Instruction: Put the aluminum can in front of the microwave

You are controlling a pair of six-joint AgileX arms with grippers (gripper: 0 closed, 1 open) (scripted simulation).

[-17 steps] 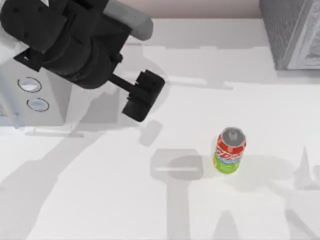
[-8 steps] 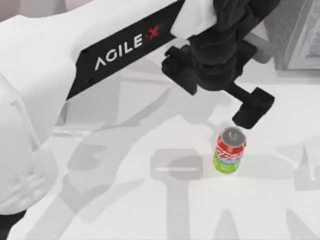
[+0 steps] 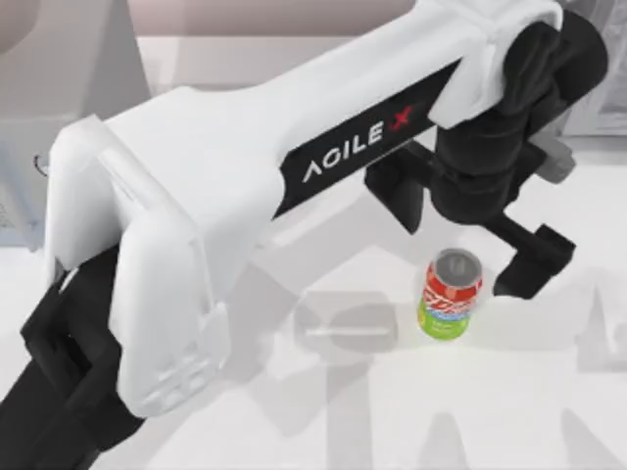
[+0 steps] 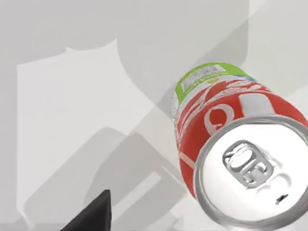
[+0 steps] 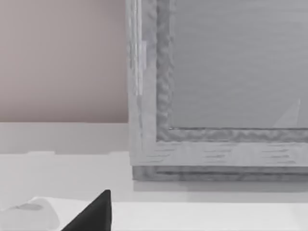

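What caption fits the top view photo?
Left arm's pincer hovers beside the upright aluminum can on the white table.

- The left arm [image 3: 245, 176] has a bulky glossy white shell with rounded edges.
- A black inset panel [image 3: 367, 137] on it reads "AGILE" in white, then a red X.
- Nearer the left gripper [image 3: 529, 264], the wrist housing [image 3: 500, 147] is matte black and rounded.
- Away from the gripper, the lower segment [image 3: 59, 392] is black.

The left gripper [image 3: 529, 266] now sits just right of the aluminum can [image 3: 450, 294]. Earlier it hung near the microwave [image 3: 59, 88].
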